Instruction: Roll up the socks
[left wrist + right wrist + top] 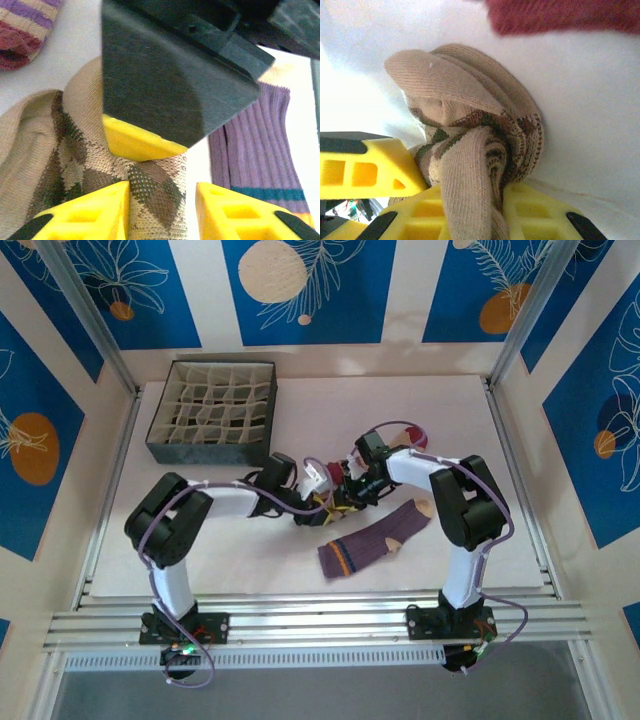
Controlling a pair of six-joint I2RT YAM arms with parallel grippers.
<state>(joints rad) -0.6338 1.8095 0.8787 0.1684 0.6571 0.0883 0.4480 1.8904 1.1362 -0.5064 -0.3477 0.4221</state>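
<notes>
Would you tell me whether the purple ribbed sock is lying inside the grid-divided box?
No, the purple ribbed sock lies flat on the table, apart from the grid-divided box at the far left.

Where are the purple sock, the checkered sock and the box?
purple sock [372, 540]: top view, on its ribbed middle.
checkered sock [510, 130]: right wrist view, on its patterned bunch.
box [205, 453]: top view, on its front wall.

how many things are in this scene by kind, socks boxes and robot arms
socks: 3 (checkered sock, striped sock, purple sock)
divided box: 1
robot arms: 2 (left arm, right arm)
total: 6
</notes>
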